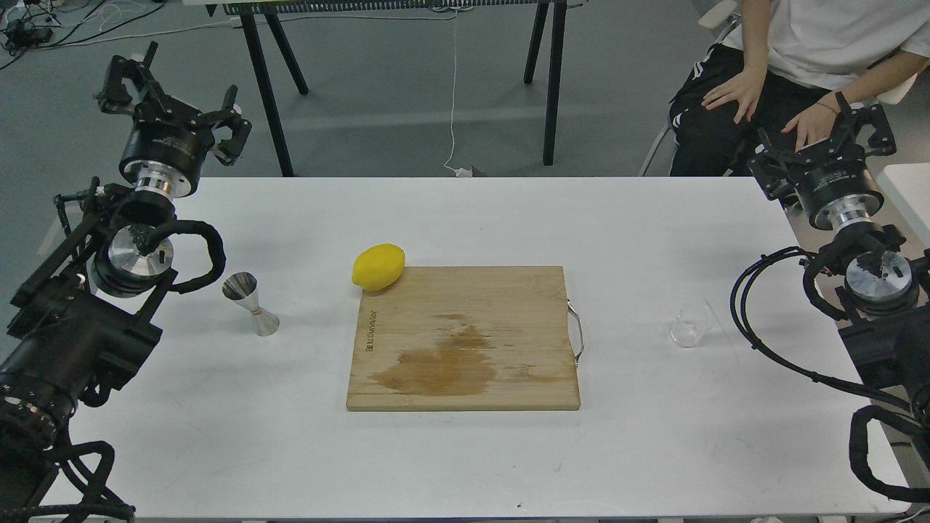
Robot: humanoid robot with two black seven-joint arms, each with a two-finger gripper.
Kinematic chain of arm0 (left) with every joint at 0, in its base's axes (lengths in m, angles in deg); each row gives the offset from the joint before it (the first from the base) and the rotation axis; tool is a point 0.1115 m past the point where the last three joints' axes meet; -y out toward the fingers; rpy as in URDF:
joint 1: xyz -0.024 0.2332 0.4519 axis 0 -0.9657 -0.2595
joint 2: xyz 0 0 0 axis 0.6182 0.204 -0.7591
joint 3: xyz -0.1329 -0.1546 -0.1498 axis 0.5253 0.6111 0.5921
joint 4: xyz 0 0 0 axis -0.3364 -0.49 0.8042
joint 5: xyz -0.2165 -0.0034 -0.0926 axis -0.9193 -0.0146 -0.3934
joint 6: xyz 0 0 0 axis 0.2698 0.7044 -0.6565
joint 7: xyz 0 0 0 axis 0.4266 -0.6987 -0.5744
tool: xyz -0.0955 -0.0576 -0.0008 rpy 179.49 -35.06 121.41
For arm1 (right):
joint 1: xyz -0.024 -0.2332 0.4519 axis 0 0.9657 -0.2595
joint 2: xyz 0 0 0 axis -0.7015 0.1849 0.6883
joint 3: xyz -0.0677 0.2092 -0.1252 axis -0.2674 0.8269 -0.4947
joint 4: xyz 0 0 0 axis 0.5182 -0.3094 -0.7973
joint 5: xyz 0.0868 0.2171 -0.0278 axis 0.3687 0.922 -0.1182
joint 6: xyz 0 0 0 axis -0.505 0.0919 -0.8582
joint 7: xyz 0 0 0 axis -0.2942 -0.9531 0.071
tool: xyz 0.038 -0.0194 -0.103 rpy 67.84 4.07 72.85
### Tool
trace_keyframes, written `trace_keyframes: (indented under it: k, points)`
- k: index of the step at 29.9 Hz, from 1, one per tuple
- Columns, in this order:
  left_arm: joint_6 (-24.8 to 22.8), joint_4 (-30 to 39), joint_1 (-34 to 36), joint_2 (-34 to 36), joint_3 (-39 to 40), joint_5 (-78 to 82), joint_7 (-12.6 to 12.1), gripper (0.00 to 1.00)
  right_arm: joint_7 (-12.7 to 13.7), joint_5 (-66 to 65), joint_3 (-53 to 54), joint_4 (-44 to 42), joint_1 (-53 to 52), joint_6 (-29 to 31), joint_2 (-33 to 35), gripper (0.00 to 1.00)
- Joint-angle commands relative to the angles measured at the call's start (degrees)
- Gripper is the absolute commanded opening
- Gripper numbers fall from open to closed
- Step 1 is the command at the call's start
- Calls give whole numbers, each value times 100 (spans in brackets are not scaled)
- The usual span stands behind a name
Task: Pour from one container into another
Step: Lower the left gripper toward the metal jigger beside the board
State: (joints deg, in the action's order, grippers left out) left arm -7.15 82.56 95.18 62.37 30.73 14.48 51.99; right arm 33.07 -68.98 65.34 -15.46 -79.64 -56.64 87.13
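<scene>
A white table (465,450) fills most of the head view, and on its middle lies a wooden cutting board (465,341) with a dark wet-looking stain across its lower half and a metal handle (576,334) on its right edge. The left arm rises along the table's left edge, and its left gripper (174,102) hangs beyond the far left corner with its fingers spread wide apart and nothing between them. The right arm comes up at the right edge, and the right gripper (825,142) sits past the far right corner in front of a seated person (792,65); its fingers look spread too, with nothing held. A yellow lemon (378,266) rests at the board's far left corner, touching or just overlapping its edge. The steel jigger (251,305) stands upright on the table left of the board, near the left arm and well apart from the lemon. The clear glass cup (688,325) stands on the table right of the board, near the right arm; whether it holds liquid cannot be told
</scene>
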Motion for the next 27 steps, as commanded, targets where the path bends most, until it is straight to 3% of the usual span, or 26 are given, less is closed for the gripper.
trace_keyframes:
  k: [1, 7, 9, 12, 15, 19, 25, 27]
  points:
    - [39, 54, -21, 18, -25, 0, 17, 100, 0, -1, -42, 0, -18, 0, -1, 100]
    - [144, 361, -91, 194, 9, -35, 0, 100, -9, -1, -42, -8, -62, 0, -1, 100]
    - [189, 685, -205, 474, -69, -35, -105, 100, -9, -1, -33, 0, -71, 0, -1, 100]
    - [215, 1764, -687, 931, -227, 52, -237, 100, -9, -1, -42, 0, -71, 0, 8, 100]
    - [250, 2758, -1180, 1581, -351, 507, -220, 100, -9, -1, -42, 0, -71, 0, 8, 100]
    - [417, 3462, -1821, 2188, -281, 1421, -150, 100, -9, -1, -51, 0, -62, 0, 8, 100]
    - [732, 4429, -2700, 3233, -245, 2897, 649, 99, -9, -1, -60, 9, -27, 0, 8, 100]
    - [1013, 4658, -2991, 3568, -272, 3468, 712, 99, -9, -1, -68, 9, -27, 0, 17, 100]
